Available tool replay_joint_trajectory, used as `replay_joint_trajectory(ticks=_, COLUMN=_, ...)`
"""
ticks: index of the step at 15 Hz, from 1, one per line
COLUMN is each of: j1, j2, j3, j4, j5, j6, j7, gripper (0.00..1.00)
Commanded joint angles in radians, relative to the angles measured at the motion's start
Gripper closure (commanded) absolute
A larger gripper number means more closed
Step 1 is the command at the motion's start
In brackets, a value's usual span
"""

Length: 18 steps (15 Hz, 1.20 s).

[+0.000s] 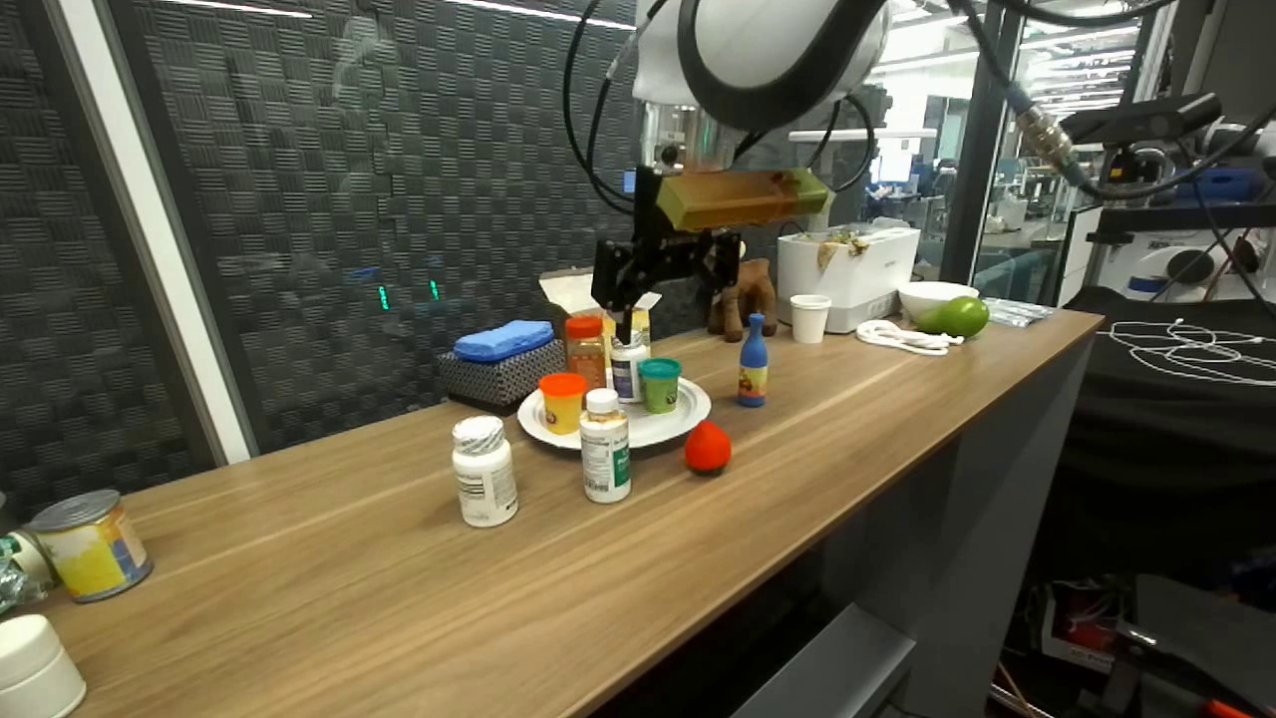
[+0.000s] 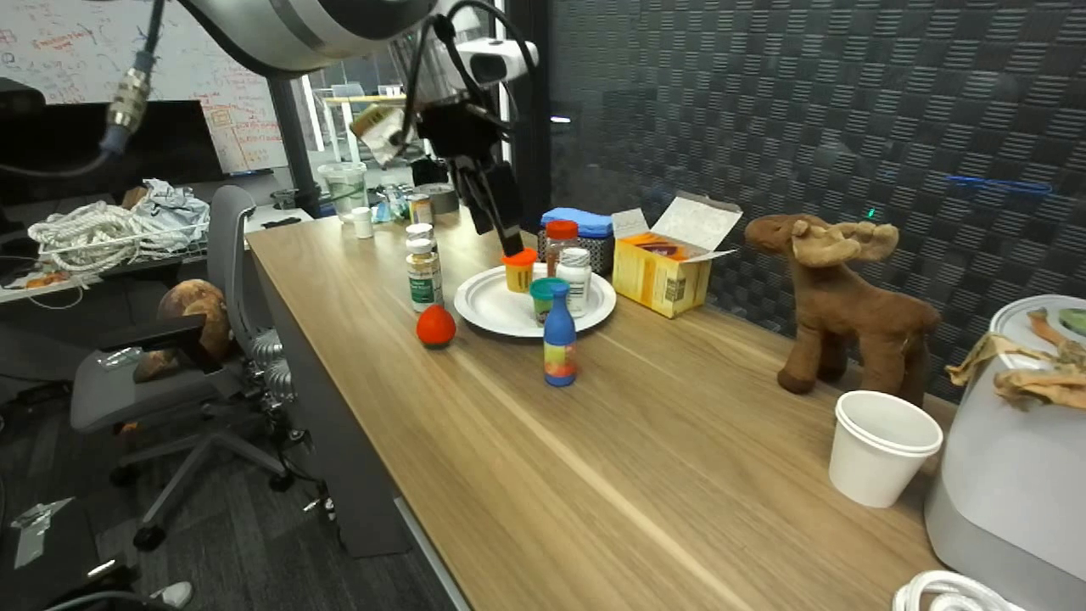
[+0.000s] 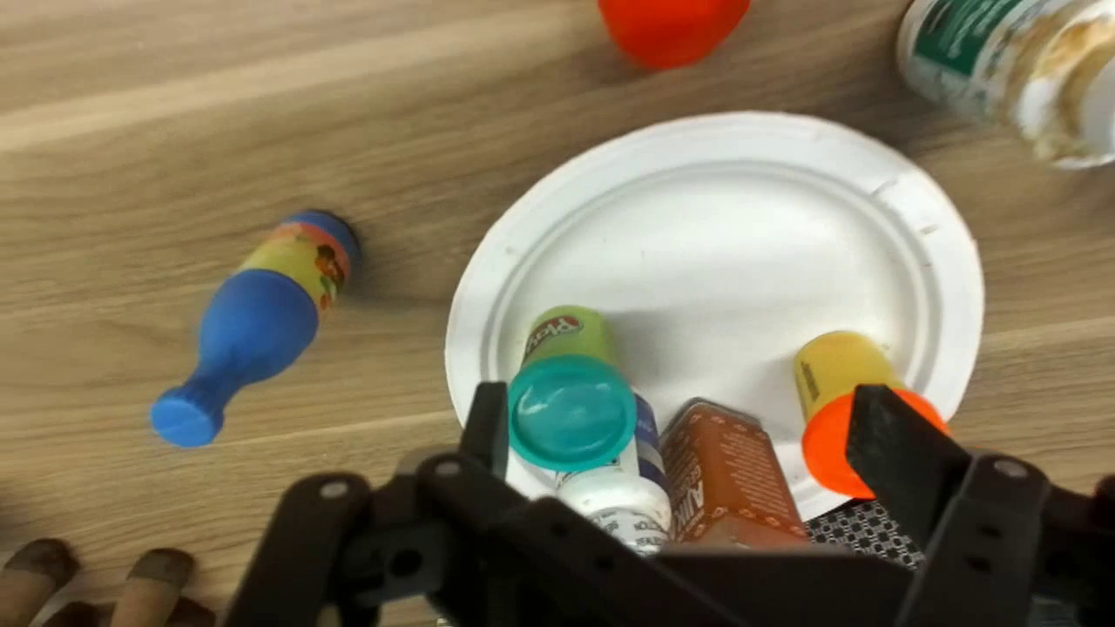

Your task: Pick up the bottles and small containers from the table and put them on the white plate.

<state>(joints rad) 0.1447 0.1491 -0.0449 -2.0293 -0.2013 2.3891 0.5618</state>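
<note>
The claw (image 3: pixel 679 418) hangs with fingers apart, gripping nothing, over the wood-grained worktop (image 1: pixel 329 578) and the flat, round white plate (image 3: pixel 740 235). The job looks about half done to me. Under the claw, on the plate: a square-sided red-brown jar (image 3: pixel 733 475), a blue-labelled white plastic bottle (image 1: pixel 626 377), a teal-lidded green tub (image 1: pixel 659 389), an orange-lidded yellow tub (image 1: pixel 563 407). Apparently left: a blue skittle-shaped bottle (image 1: pixel 753 371) to one side of the claw, a green-labelled white bottle (image 1: pixel 605 454) and a wider white bottle (image 1: pixel 485 474) towards the other, a small rounded red piece (image 1: pixel 708 447) between. The wood is streaky, the plate's rim stepped, the green tub's lid glossy.

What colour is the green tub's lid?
Teal; the lid shows best in the wrist view.
</note>
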Motion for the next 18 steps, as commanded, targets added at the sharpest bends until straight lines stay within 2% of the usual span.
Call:
replay_joint_trajectory(ticks=1, j1=0.010, j2=-0.108, j3=0.054, j4=-0.036, j5=0.031, j6=-0.097, j7=0.055, gripper=0.00)
replay_joint_trajectory(ticks=6, j1=0.001, j2=-0.059, j3=0.106, j4=0.012, j5=0.101, j6=-0.086, j7=0.052, gripper=0.00)
replay_joint_trajectory(ticks=13, j1=0.020, j2=0.059, j3=0.121, j4=0.055, j5=0.116, j6=-0.120, j7=0.052, gripper=0.00)
replay_joint_trajectory(ticks=18, j1=0.042, j2=0.090, j3=0.122, j4=0.099, j5=0.109, j6=-0.114, j7=0.059, gripper=0.00)
